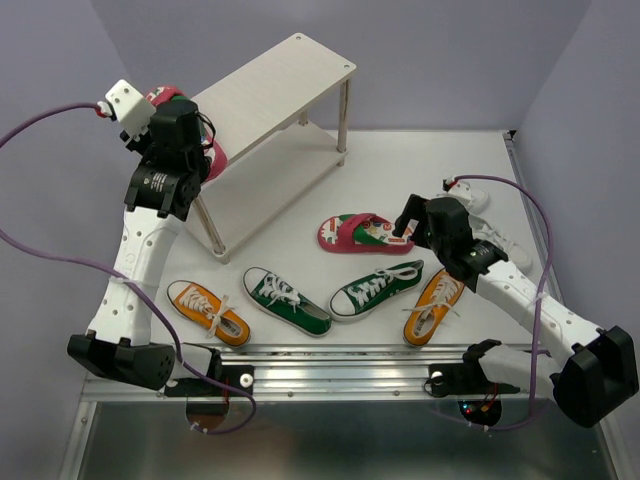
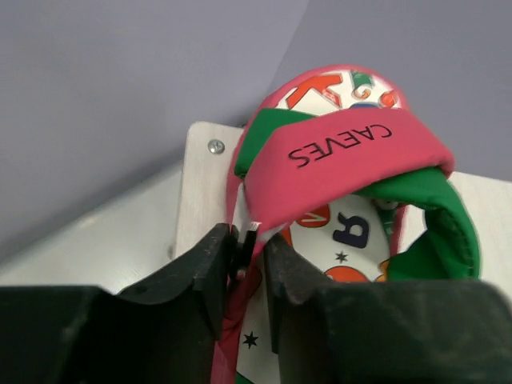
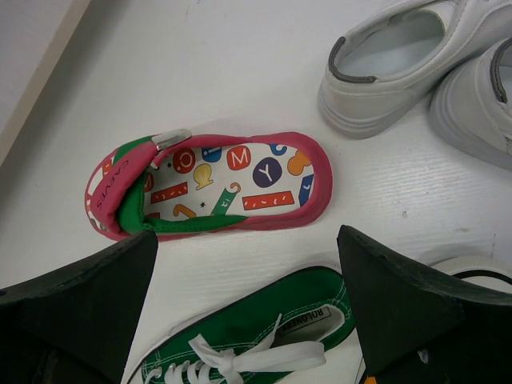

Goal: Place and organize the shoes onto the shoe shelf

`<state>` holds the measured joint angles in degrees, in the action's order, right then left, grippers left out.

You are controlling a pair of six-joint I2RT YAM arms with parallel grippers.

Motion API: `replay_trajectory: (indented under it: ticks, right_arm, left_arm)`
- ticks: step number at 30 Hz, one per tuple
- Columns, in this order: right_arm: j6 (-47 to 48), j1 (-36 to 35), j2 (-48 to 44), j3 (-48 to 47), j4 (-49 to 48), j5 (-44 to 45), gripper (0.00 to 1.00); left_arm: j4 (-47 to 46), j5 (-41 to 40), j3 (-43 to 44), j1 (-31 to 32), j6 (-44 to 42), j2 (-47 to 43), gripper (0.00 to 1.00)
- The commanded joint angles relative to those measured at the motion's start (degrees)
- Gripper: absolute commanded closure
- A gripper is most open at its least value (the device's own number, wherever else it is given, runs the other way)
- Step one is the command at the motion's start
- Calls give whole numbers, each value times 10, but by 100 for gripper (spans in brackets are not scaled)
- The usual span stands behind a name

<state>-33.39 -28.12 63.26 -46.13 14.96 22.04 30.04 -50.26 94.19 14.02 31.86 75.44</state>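
Top view, shelf: first flip-flop (image 1: 212,158) sits at the shoe shelf (image 1: 290,75) left end; tier unclear.
Top view, loose: second flip-flop (image 1: 360,232), green sneakers (image 1: 287,298) and orange sneakers (image 1: 208,312) lie in front of the shelf.
Left wrist: left gripper (image 2: 250,244) pinches the first flip-flop's rim on a shelf board.
Right wrist: right gripper (image 3: 248,240) is spread wide over the second flip-flop; white sneakers (image 3: 384,72) are off the shelf.
Progress: early, I judge — seven shoes to go.

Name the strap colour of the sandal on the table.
Pink strap, green lining; right wrist view.

A white table (image 1: 420,160) sits in the middle. Purple walls (image 1: 450,60) stand behind the table. A metal rail (image 1: 340,365) lines its near edge.
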Motion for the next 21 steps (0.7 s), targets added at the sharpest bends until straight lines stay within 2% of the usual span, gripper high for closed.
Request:
replay_trajectory:
  ticks: [1, 2, 5, 10, 13, 16, 17, 21]
  right_arm:
    - [0, 3, 1, -21, -15, -2, 0]
    - [-1, 3, 2, -21, -16, -2, 0]
    - [2, 3, 4, -19, -18, 1, 0]
    - [-5, 3, 2, -6, -17, -2, 0]
    - [-9, 3, -4, -5, -17, -3, 0]
    - [4, 3, -5, -7, -20, -16, 0]
    - [10, 3, -6, -9, -21, -17, 0]
    - [16, 3, -2, -13, -22, -10, 0]
  left_arm:
    - [-13, -17, -4, -1, 26, -21, 42]
    - [-15, -14, -3, -1, 26, -23, 34]
    - [-32, 0, -2, -1, 9, -29, 20]
    - [-65, 36, 19, 3, -42, -51, 18]
    - [-82, 26, 47, 34, -78, -64, 18]
    - [-77, -39, 101, 125, -128, -54, 19]
    - [-80, -94, 113, 195, -158, -50, 20]
    - [-105, -185, 146, 352, -232, -10, 21]
